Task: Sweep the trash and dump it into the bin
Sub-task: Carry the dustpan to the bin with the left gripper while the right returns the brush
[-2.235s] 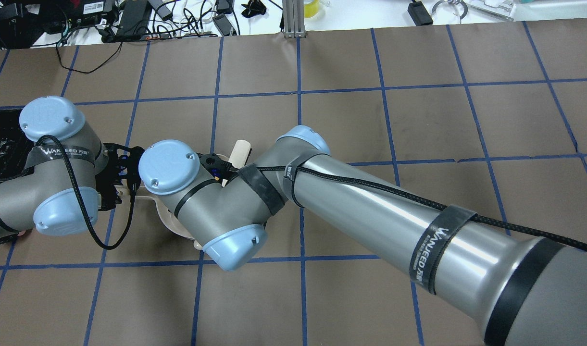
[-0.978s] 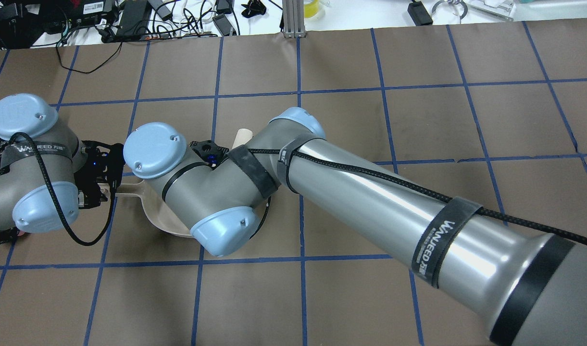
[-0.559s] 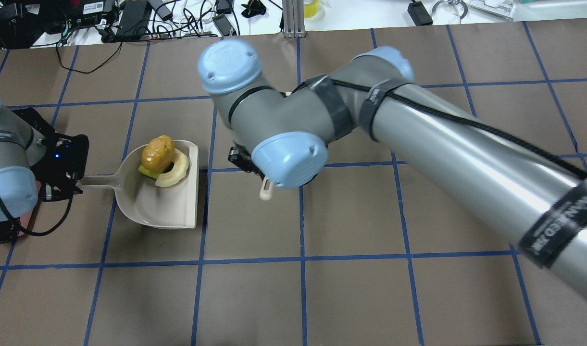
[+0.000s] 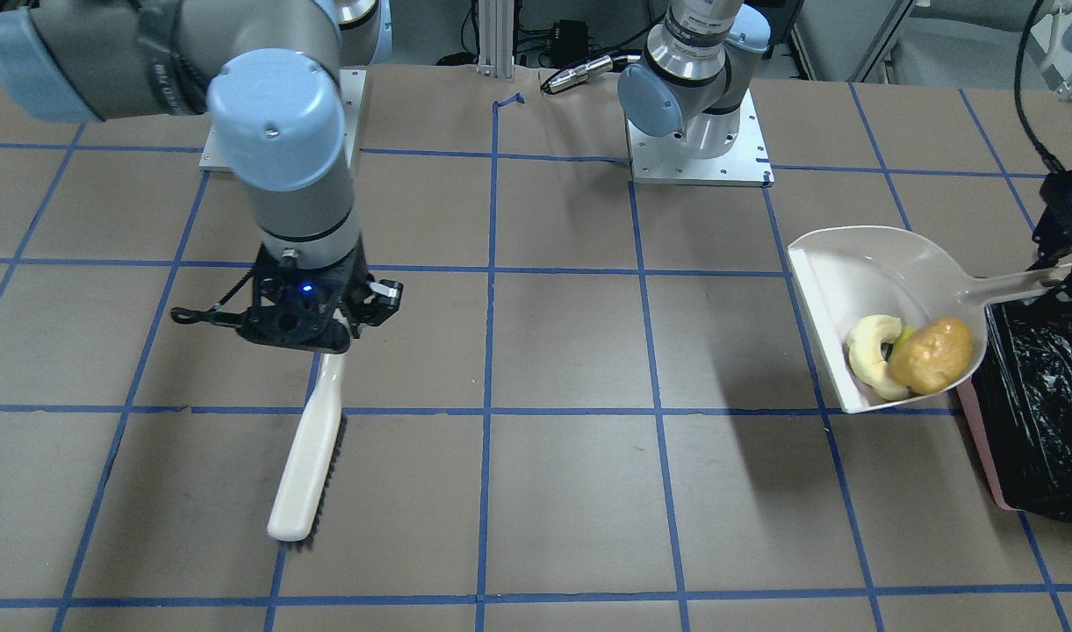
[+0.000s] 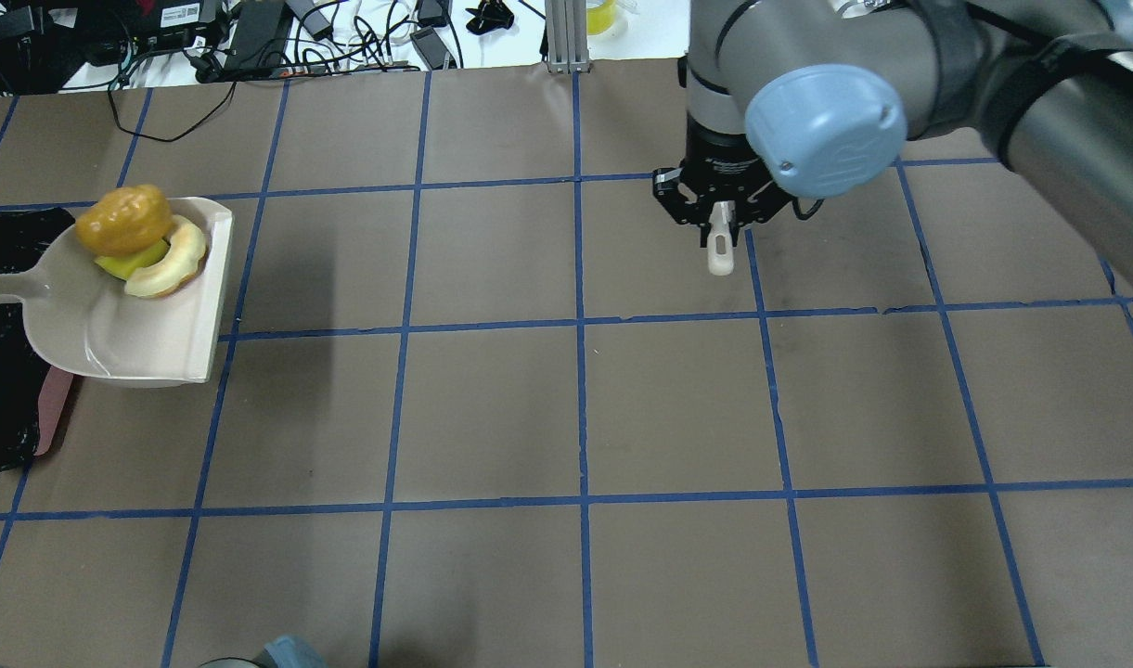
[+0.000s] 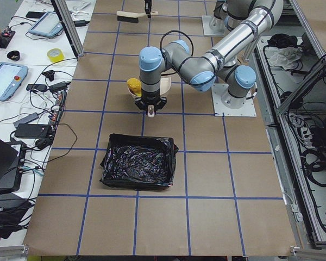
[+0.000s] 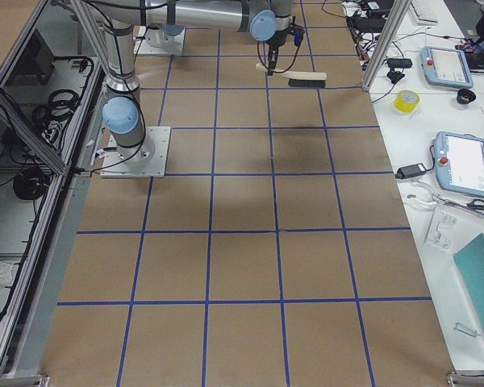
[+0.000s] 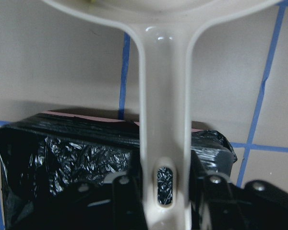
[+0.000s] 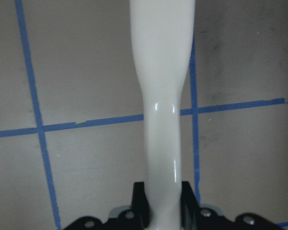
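Lifted since before: dustpan [image 5: 121,325] with trash [image 5: 125,223], ahead of left jaws clenched on its handle over half-cropped bin [image 4: 1040,412].
Right jaws clamped on brush [image 4: 303,456]; sponge wedge [image 5: 122,266] mostly hidden.

Right arm reaches forward, wrist vertical; black two-finger right gripper [image 4: 332,338] points down, jaws closed on a white plastic brush [image 4: 305,448] handle. Left arm extends sideways, left gripper [image 8: 165,191] pointing down, fingers [image 8: 127,194] clamped on a beige plastic dustpan [image 8: 164,96] handle.
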Motion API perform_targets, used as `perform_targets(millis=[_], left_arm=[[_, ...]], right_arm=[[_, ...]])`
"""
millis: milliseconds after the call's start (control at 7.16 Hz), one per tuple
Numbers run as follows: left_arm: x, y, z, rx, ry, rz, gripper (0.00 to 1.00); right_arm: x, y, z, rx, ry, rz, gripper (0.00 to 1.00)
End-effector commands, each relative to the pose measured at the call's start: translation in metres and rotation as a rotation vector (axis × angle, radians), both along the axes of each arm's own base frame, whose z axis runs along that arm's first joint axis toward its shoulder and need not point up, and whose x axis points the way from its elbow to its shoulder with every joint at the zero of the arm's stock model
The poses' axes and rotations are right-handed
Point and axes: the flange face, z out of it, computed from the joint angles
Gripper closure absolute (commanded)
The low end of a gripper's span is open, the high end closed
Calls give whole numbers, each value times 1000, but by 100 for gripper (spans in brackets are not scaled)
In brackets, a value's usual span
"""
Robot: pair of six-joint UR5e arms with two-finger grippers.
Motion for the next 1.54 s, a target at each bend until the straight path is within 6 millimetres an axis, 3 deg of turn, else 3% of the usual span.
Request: perform_targets(millis=[0, 279, 419, 838, 1117, 1257, 1397], left_arm=[[79, 26, 2, -25, 38, 70, 100], [157, 32, 26, -47, -40, 21, 100], [200, 34, 18, -31, -57, 25, 100], [289, 10, 17, -75, -175, -115, 100], [314, 9, 32, -23, -360, -126, 100], [306, 7, 29, -32, -404, -131, 100], [285, -2, 23, 17, -498, -145, 100]], right_arm=[[-98, -25, -1, 9, -12, 47, 100], [-190, -34, -16, 19, -37, 68, 100], [-213, -32, -33, 5, -37, 106, 100], [-245, -14, -87, -38, -11, 165, 100], [-269, -18, -112, -27, -20, 133, 100], [-270, -21, -119, -23, -15, 125, 100], [-271, -22, -124, -18, -19, 118, 100]])
